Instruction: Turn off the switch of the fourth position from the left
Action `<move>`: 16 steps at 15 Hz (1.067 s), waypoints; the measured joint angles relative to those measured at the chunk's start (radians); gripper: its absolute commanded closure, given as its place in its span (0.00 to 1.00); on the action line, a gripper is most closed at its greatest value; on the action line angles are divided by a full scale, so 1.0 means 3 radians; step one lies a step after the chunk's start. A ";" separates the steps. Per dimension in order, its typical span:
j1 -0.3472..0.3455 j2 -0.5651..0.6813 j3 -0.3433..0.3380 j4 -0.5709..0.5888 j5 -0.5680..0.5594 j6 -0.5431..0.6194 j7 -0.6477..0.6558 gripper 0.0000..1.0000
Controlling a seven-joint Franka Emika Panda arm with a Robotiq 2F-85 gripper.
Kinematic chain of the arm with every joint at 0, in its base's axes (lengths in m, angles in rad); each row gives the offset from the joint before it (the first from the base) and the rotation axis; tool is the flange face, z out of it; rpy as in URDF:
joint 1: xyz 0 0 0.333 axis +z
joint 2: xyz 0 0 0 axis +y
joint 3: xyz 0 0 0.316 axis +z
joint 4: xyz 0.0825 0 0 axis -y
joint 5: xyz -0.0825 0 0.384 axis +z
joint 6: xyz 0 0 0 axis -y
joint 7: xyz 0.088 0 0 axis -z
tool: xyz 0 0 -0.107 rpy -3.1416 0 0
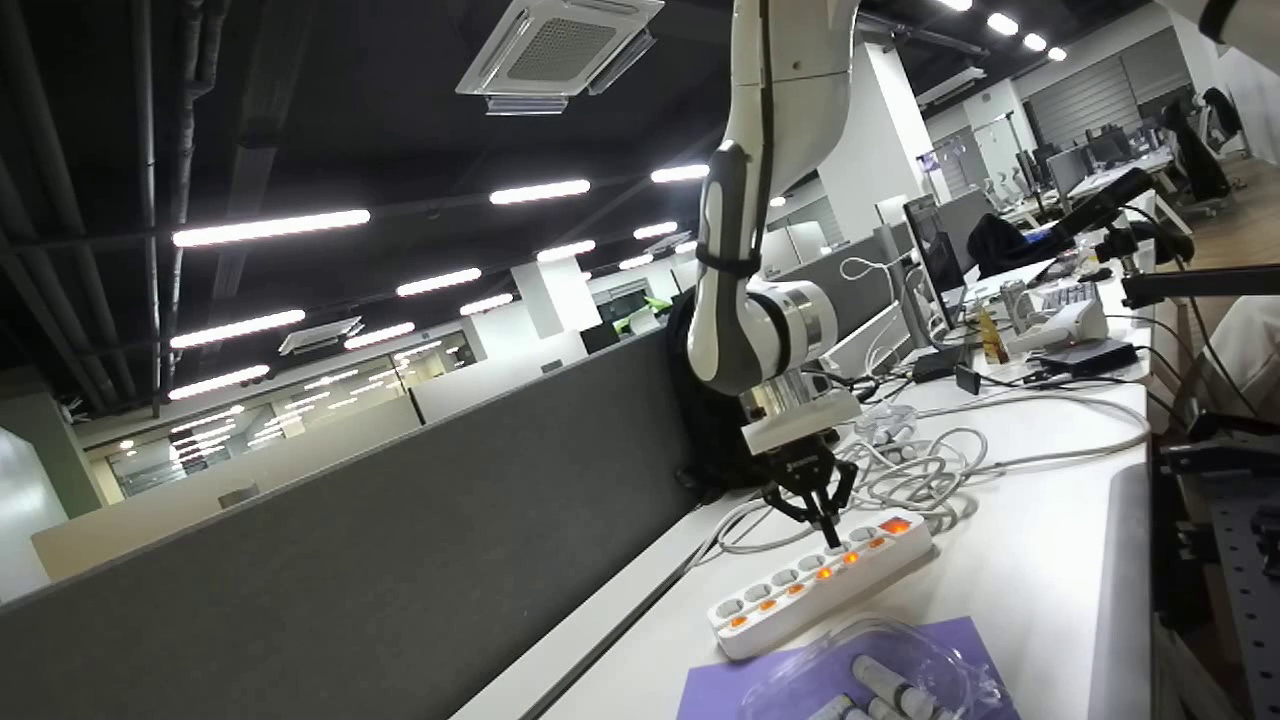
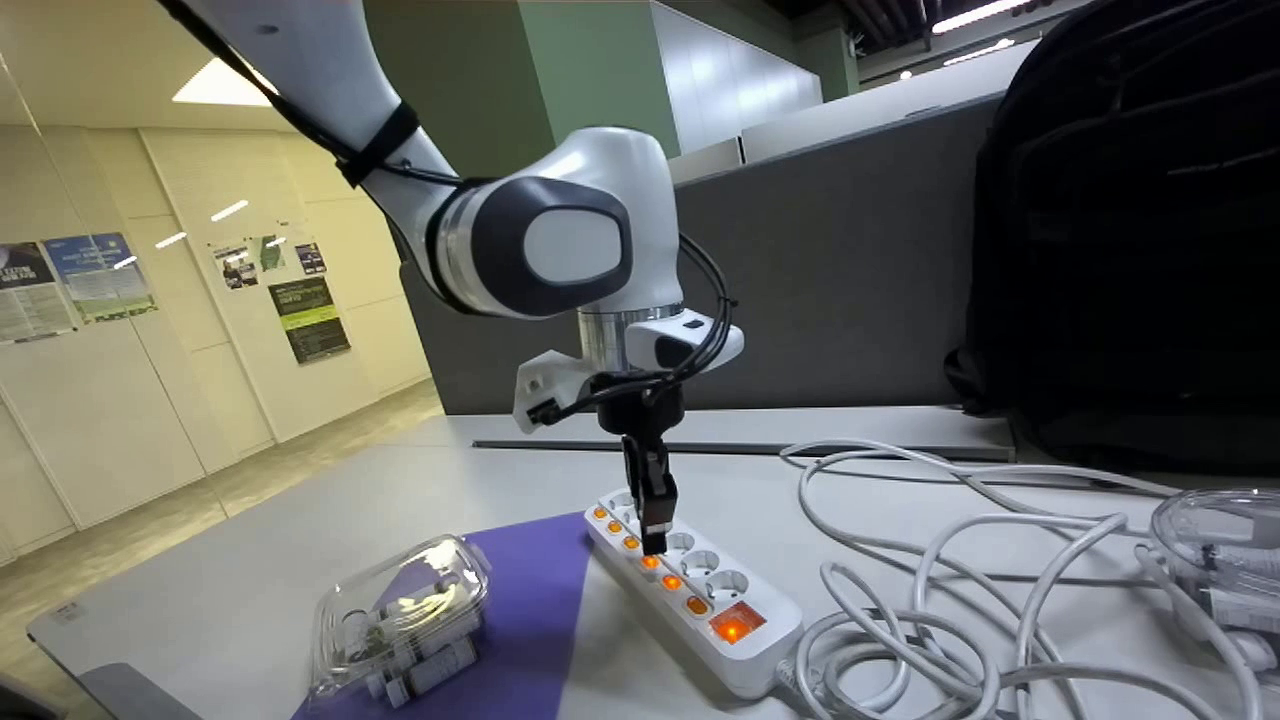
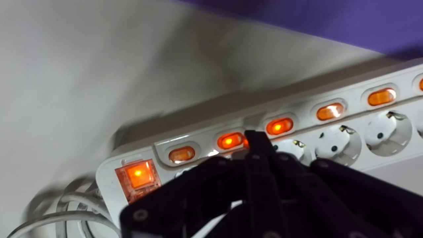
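A white power strip (image 1: 815,600) lies on the white table, also in an exterior view (image 2: 700,630) and the wrist view (image 3: 122,155). It has a row of orange switches beside round sockets and a larger lit red main switch (image 2: 737,622) at one end. Counted from the end away from the main switch, the fourth switch (image 1: 824,573) is lit; it shows in the wrist view (image 3: 279,126). The switch beside it (image 3: 230,140) is also lit; the others look unlit. My black gripper (image 3: 255,137) is shut and empty, its tip (image 1: 832,541) between these lit switches. Contact cannot be told.
A clear plastic box with white tubes (image 2: 410,620) stands on a purple sheet (image 2: 530,570) near the strip. Coiled grey cable (image 2: 900,640) lies at the main-switch end, with another clear container (image 2: 1230,540) beyond. A dark partition (image 1: 420,540) and black backpack (image 2: 1130,230) stand behind.
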 measured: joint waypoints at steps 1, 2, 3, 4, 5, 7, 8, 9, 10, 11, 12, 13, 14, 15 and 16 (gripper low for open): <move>0.0000 0.0021 0.0019 0.0000 0.0017 0.0003 -0.0012 1.00; 0.0001 0.0048 0.0044 0.0002 0.0036 0.0006 -0.0031 1.00; 0.0001 0.0077 0.0070 0.0004 0.0044 0.0010 -0.0048 1.00; 0.0002 0.0104 0.0097 0.0006 0.0054 0.0020 -0.0069 1.00; 0.0002 0.0129 0.0126 0.0009 0.0070 0.0038 -0.0096 1.00; 0.0001 0.0162 0.0175 0.0016 0.0138 0.0097 -0.0154 1.00; 0.0000 0.0166 0.0191 0.0018 0.0181 0.0122 -0.0183 1.00; -0.0004 0.0165 0.0203 0.0022 0.0213 0.0140 -0.0213 1.00; -0.0008 0.0164 0.0208 0.0028 0.0243 0.0152 -0.0242 1.00; -0.0012 0.0162 0.0208 0.0033 0.0254 0.0160 -0.0257 1.00; -0.0020 0.0159 0.0208 0.0035 0.0257 0.0167 -0.0265 1.00; -0.0028 0.0156 0.0206 0.0035 0.0257 0.0169 -0.0267 1.00; -0.0036 0.0155 0.0200 0.0034 0.0257 0.0169 -0.0267 1.00; -0.0045 0.0155 0.0194 0.0034 0.0258 0.0169 -0.0267 1.00; -0.0054 0.0155 0.0184 0.0034 0.0260 0.0169 -0.0267 1.00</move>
